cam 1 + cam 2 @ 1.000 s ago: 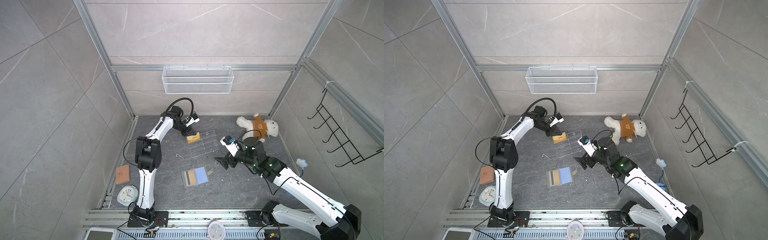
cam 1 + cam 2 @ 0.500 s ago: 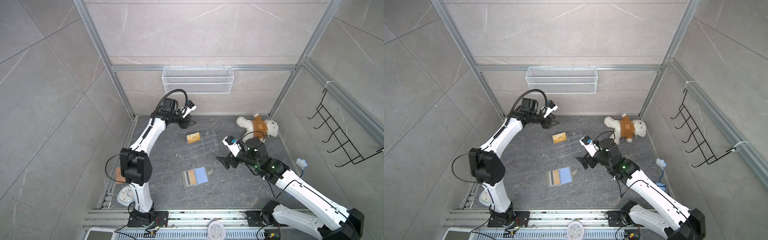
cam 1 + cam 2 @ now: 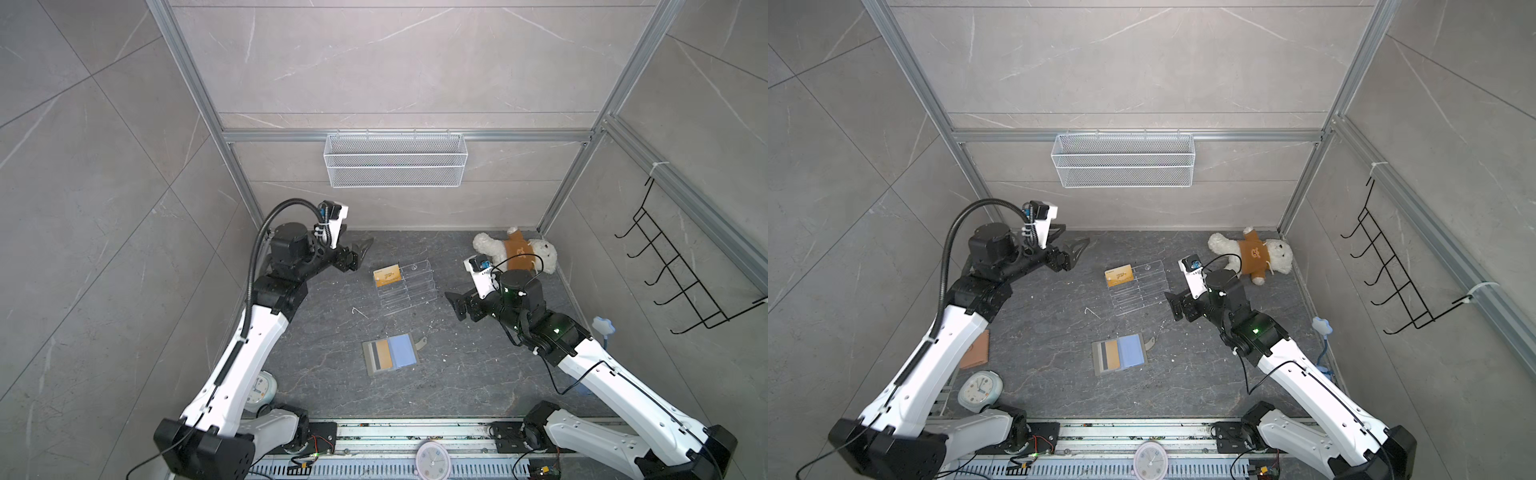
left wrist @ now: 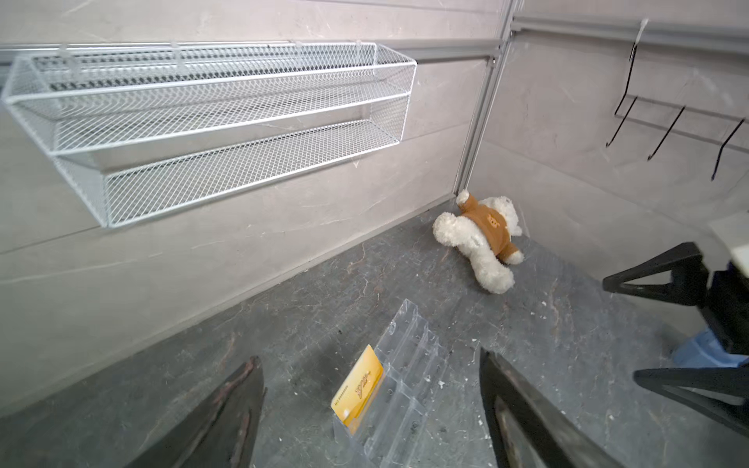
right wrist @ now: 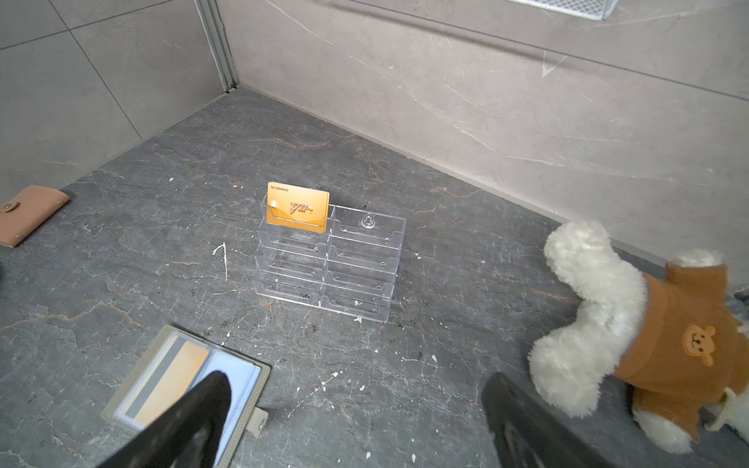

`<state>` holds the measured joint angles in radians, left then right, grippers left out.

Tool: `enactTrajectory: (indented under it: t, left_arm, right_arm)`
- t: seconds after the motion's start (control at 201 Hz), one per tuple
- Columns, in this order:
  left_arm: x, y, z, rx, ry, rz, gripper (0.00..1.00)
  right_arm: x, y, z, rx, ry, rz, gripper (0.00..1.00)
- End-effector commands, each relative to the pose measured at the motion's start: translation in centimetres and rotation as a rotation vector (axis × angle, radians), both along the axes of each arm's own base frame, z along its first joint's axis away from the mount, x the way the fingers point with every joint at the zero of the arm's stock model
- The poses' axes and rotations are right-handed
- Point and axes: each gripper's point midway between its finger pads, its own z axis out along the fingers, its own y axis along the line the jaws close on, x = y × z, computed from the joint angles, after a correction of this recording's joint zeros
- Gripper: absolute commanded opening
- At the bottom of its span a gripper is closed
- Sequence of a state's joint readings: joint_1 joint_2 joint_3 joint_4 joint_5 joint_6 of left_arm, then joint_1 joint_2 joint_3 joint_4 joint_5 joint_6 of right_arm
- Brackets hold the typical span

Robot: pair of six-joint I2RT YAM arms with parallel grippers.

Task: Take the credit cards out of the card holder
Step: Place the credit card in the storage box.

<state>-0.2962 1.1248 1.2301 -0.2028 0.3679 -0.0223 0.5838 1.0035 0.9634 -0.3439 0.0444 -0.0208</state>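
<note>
L gripper [image 3: 1076,233] jaws wide, empty; R gripper [image 5: 356,377] wide, empty too. One gold card [image 5: 298,207] in acrylic stand [image 5: 356,259], second card [image 5: 178,364] in grey wallet [image 5: 240,366].

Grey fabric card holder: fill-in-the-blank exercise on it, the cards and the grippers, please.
One gold-orange plastic card stands in the clear acrylic tiered stand's ____ tier.
Another gold-orange card lies inside the open grey fabric card holder beside its light ____ panel.
Left gripper and right gripper are both ____.
Missing: top; blue; open.
</note>
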Motion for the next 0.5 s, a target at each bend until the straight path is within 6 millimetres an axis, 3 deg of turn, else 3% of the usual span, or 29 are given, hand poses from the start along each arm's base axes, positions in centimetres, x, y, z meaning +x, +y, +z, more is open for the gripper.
enactTrajectory:
  t: [0.0,0.139,0.353,0.493]
  left_arm:
    - [-2.8,1.6,-2.0,-0.167,0.159,0.082,0.86]
    - [-5.9,2.7,-7.1,-0.263,0.339,0.136,0.86]
    - [-8.5,2.7,-15.3,-0.414,0.649,0.199,0.85]
    - [-9.6,2.2,-20.6,-0.515,0.884,0.250,0.83]
  right_arm:
    - [-0.8,0.0,0.8,0.076,0.022,0.003,1.00]
    - [-0.9,-0.4,1.1,0.087,0.019,-0.013,0.99]
    - [-1.3,-0.3,1.2,0.141,0.041,-0.018,0.87]
    - [-1.7,1.1,0.8,0.210,0.117,0.023,0.63]
